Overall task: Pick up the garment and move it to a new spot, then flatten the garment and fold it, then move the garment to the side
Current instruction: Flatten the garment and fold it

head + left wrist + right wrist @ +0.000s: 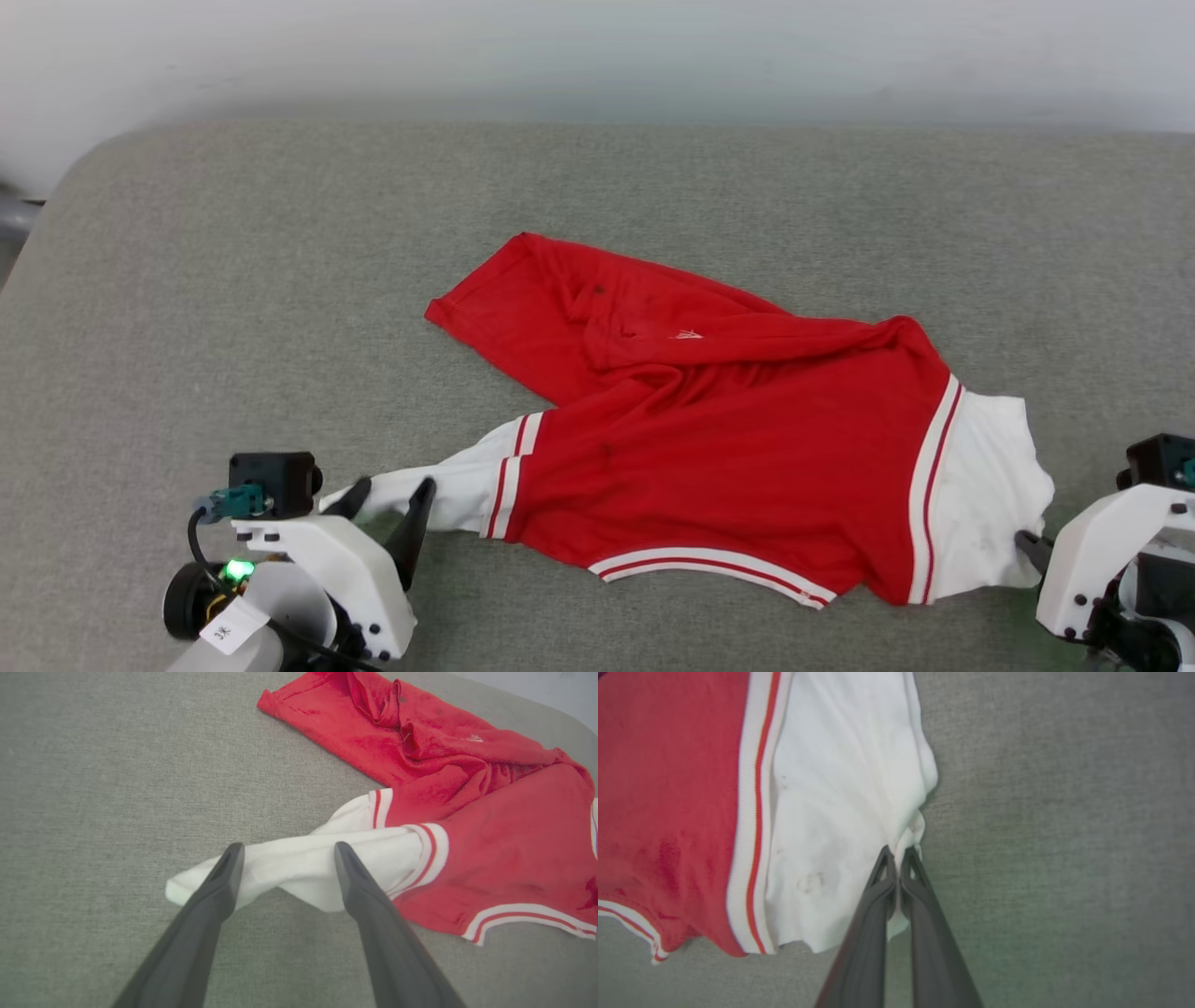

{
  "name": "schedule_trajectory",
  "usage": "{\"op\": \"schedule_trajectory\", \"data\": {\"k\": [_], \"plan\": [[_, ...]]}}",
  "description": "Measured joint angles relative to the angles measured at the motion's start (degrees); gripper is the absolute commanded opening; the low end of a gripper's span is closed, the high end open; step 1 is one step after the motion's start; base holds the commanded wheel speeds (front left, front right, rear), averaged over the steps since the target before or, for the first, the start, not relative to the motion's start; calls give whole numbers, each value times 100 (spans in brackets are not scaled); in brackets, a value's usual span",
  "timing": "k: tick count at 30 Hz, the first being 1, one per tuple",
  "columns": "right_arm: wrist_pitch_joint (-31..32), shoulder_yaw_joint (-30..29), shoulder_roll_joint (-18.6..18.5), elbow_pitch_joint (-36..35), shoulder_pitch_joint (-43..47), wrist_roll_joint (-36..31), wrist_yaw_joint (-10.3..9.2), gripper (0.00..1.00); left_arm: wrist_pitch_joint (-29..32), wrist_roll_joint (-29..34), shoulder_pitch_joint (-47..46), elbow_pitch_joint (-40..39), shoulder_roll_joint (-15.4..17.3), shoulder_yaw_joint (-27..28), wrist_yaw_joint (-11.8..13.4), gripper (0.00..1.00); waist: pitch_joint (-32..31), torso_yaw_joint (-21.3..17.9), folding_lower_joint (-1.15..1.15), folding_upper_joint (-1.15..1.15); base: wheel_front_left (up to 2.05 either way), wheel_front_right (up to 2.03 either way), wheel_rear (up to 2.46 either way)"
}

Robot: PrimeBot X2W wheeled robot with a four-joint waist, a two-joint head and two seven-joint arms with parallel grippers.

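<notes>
The shirt [709, 448] lies rumpled from the middle to the lower right of the head view on a grey desk [280, 280]. It is red, with white sleeves and striped trim. The left gripper [392, 490] straddles the lower-left sleeve, fingers spread apart. The right gripper [1025, 539] has its fingers clenched on the lower-right sleeve's edge. Grey surface stretches wide above and left, up to a pale wall [597, 47].
</notes>
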Motion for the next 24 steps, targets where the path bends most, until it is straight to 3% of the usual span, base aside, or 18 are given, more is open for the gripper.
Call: {"op": "schedule_trajectory", "data": {"k": [9, 18, 19, 20, 21, 22, 24], "plan": [[82, 100, 224, -412, 255, 5, 0, 0, 848, -361, 52, 279, 265, -105, -96, 100, -59, -295, 0, 0, 0, 0, 0], [75, 237, 330, -659, 263, 67, 0, 0, 1767, -531, -402, 976, 369, -394, -417, 100, 158, -531, -1, 0, 0, 0, 0], [54, 243, 335, -675, 263, 68, 0, 0, 1834, -536, -450, 1031, 372, -419, -454, 91, 179, -548, -1, 0, 0, 0, 0], [47, 243, 339, -684, 264, 68, 0, 0, 1905, -559, -497, 1083, 371, -437, -493, 47, 196, -563, -1, 0, 0, 0, 0], [35, 244, 347, -698, 265, 69, 0, 0, 1963, -558, -536, 1132, 371, -466, -537, 17, 208, -575, -2, 0, 0, 0, 0], [26, 244, 352, -713, 265, 69, 0, 0, 2006, -558, -569, 1167, 371, -487, -581, 0, 219, -585, -2, 0, 0, 0, 0], [-47, 243, 359, -761, 268, 69, 0, 0, 1986, -503, -639, 1248, 375, -516, -638, 0, 228, -593, -2, 1, 0, 0, 0]]}}
